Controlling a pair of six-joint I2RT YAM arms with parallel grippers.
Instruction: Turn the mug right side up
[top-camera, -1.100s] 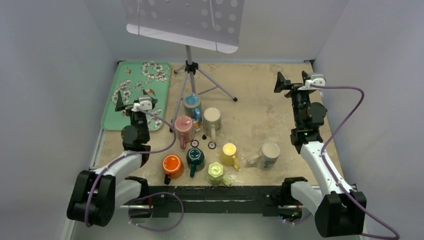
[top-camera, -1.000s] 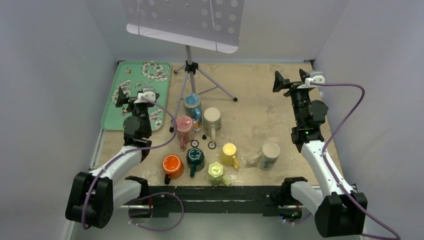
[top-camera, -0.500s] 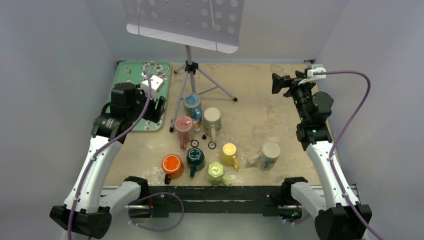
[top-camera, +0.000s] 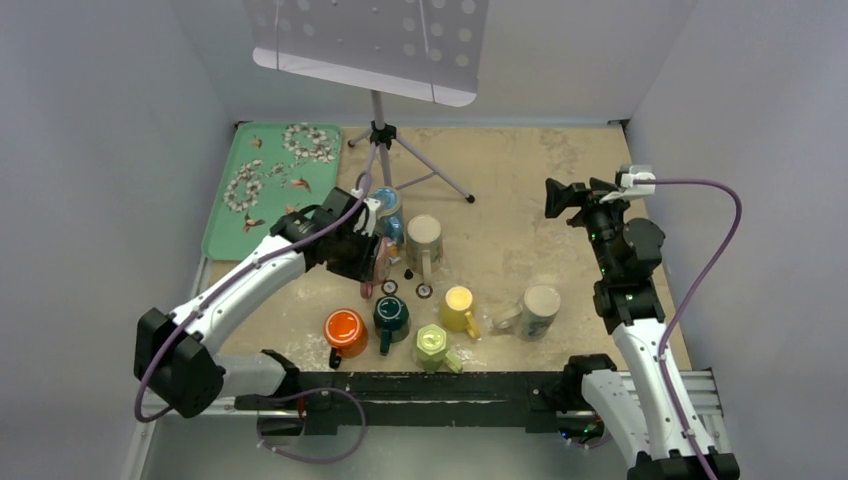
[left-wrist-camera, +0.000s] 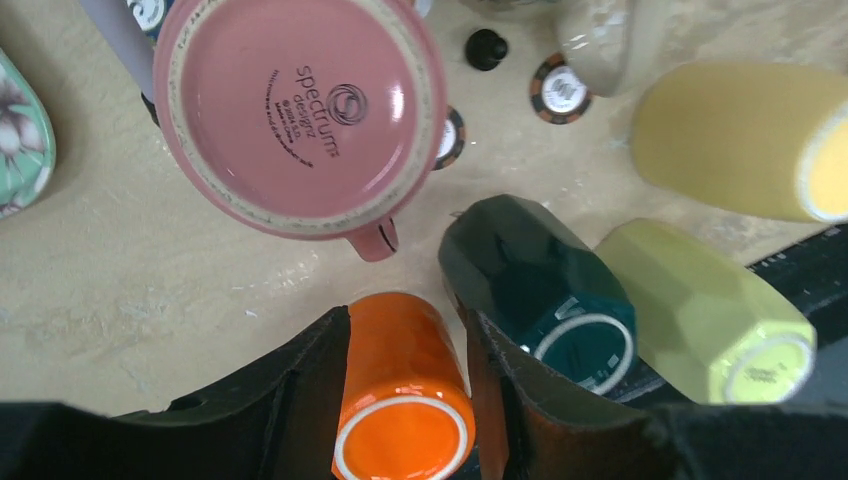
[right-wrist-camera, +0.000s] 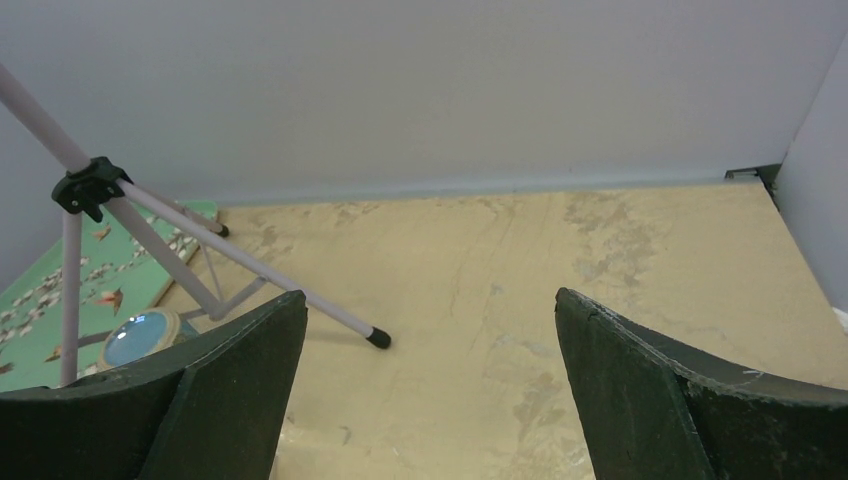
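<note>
A pink mug (left-wrist-camera: 300, 100) stands upside down, its stamped base facing up; it sits left of centre (top-camera: 378, 264). My left gripper (top-camera: 365, 250) hovers right over it, jaws partly apart and holding nothing. In the left wrist view the gripper (left-wrist-camera: 405, 320) frames an orange mug (left-wrist-camera: 400, 400) lying farther below, also base up (top-camera: 343, 327). A dark green mug (left-wrist-camera: 540, 290) and a lime faceted mug (left-wrist-camera: 700, 320) show their bases too. My right gripper (top-camera: 572, 192) hangs wide open and empty over bare table at the right (right-wrist-camera: 430, 297).
A yellow mug (top-camera: 458, 302), a beige mug (top-camera: 424, 235), a blue mug (top-camera: 384, 203) and a white patterned mug (top-camera: 540, 305) stand around. A music stand's tripod (top-camera: 380, 135) rises behind them. A green floral tray (top-camera: 270, 180) lies back left. Small round chips (left-wrist-camera: 562, 92) lie among the mugs.
My left arm has swung from above the tray rightward to over the pink mug, and its jaws have narrowed. The right gripper has drifted slightly toward the near right, still wide open.
</note>
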